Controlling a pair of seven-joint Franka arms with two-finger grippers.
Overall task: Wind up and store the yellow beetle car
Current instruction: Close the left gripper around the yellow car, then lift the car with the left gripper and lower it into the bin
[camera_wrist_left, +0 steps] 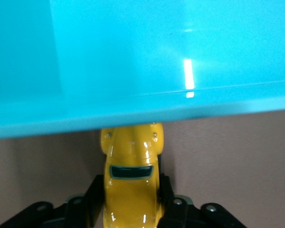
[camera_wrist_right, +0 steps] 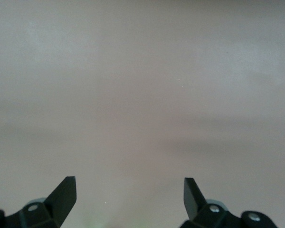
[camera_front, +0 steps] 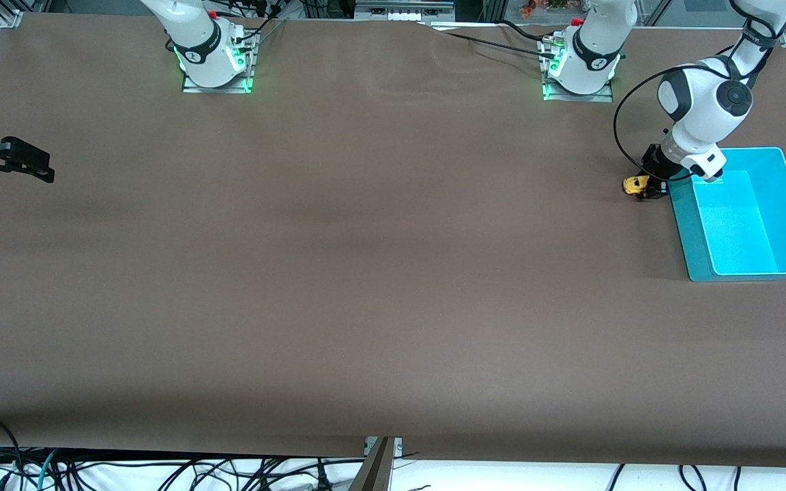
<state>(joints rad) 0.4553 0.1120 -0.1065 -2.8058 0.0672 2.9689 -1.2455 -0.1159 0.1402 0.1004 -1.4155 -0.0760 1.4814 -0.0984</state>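
The brown table [camera_front: 366, 273] fills the front view, its near edge cut off above a tangle of cables [camera_front: 161, 470]. The turquoise bin [camera_front: 785, 198] sits at the left arm's end, one corner hidden by that arm's wrist. The left gripper [camera_front: 649, 187] is low just beside the bin's outer wall, fingers closed on the sides of the car [camera_front: 636, 185]. In the left wrist view the car [camera_wrist_left: 132, 190] is pinched between the fingers [camera_wrist_left: 168, 192], its nose hidden under the bin's rim [camera_wrist_left: 133, 116]; whether its wheels touch the table cannot be told. The right gripper [camera_front: 28, 164] waits over the right arm's end, partly cut off by the frame edge; its wrist view shows the fingers [camera_wrist_right: 64, 194] spread wide, holding nothing.
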